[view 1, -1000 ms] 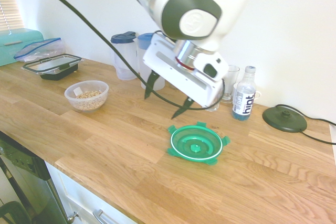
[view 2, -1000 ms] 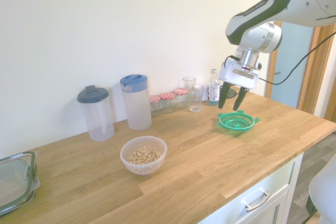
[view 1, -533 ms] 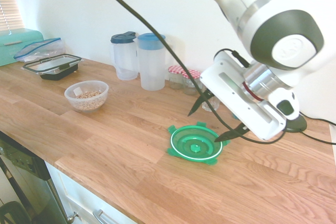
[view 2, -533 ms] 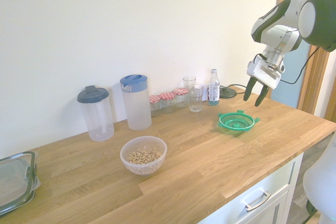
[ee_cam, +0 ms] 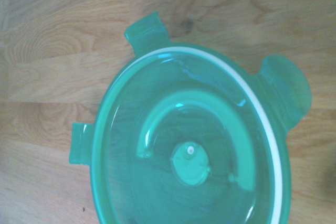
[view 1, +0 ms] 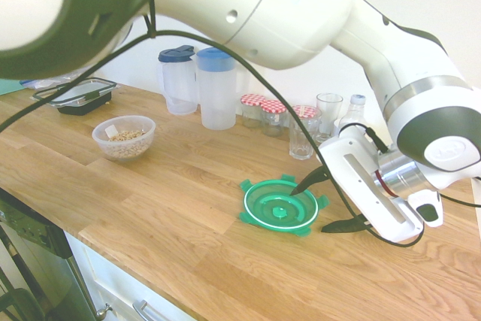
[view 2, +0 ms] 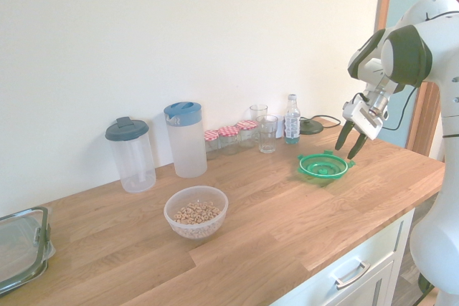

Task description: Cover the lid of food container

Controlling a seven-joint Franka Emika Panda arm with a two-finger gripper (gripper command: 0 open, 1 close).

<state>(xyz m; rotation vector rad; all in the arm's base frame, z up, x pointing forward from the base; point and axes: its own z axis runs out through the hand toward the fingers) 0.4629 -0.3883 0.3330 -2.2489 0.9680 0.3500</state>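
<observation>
In the first exterior view we lose most of the teal thing at the far left edge, cut by the frame and covered by the arm (view 1: 255, 13). Just right of it, the plastic bag (view 1: 37, 83) shows only as a sliver under the arm. The black-rimmed container (view 1: 75, 95) sits at the upper left, a cable crossing it; in the second exterior view the left edge cuts it off. Next comes the food container (view 1: 125, 137), left of centre on the counter (view 1: 173, 208), its top open. Tan rings of food (view 2: 196, 213) show through its cloudy wall, and we can make out a pale patch inside it.

Toward the upper middle stand the dark-lidded pitcher (view 1: 179, 80) and the blue-lidded pitcher (view 1: 217, 89); we cannot tell what, if anything, is in them. Right of them are jars with red checked lids (view 1: 272, 116), partly overlapping, and clear glasses (view 2: 267, 135) whose outlines blur together.

The lid (view 1: 281, 205) lies flat on the counter, right of centre and well apart from the food container. The wrist view crops its lower part, so we see three tabs there. The end effector (view 1: 307, 207) is at the lid's right, its fingers spread apart with nothing between them; whether a fingertip touches the lid we cannot tell. Behind the arm, the bottle (view 1: 353, 113) is half hidden; the second exterior view shows it whole, with the dark corded disc (view 2: 310, 127) to its right.
</observation>
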